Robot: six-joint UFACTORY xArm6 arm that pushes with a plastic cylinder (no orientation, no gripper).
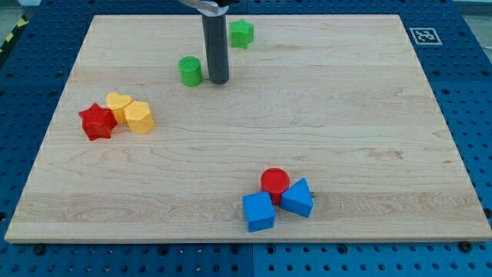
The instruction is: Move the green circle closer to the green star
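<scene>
Green circle: upper left of centre on the bench.
Green star: top centre.
My tip: bare-rod end effector, no jaws; just right of circle.
Risk: leftward push likely drives the circle away from the star.

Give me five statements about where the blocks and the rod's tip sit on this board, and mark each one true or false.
1. My tip is just to the view's right of the green circle. True.
2. The green star touches the green circle. False: they are apart, and the rod stands between them.
3. The red star sits with the yellow heart and the yellow hexagon at the view's left. True.
4. The red circle is alone near the view's top. False: it sits near the view's bottom, against the blue cube and the other blue block.
5. There are three green blocks on the wooden board. False: only two show.
</scene>
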